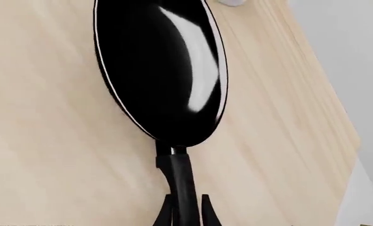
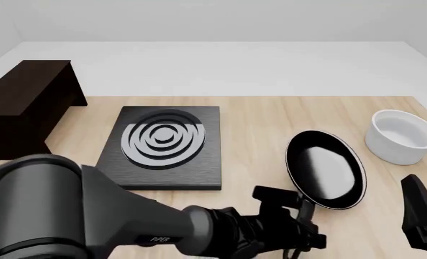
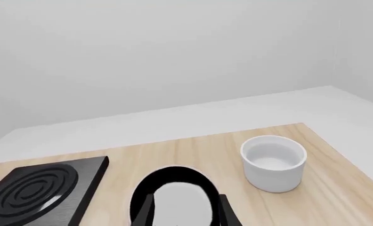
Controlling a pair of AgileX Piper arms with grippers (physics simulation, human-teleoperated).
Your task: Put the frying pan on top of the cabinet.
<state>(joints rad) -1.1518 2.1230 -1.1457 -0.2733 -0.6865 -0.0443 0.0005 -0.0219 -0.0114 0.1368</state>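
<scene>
Nearest, left gripper point(image 2: 300, 229) clamped on the handle of the frying pan point(image 2: 325, 168). Pan tilted, lying just right of the burner plate point(image 2: 164, 145) and near the white bowl point(image 2: 402, 135). Right gripper point(image 3: 185, 214) spread, grasping nothing, right of the pan. Far left, the cabinet point(image 2: 28, 102), well apart from the pan. Best done by lifting clear first, carrying level over the burner, setting down flat on the cabinet top.

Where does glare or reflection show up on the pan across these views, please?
Left wrist view: a bright white streak runs down the frying pan. Front view: a soft grey-white patch fills its inside. Right wrist view: the same pale reflection; the bowl stays matte.
</scene>
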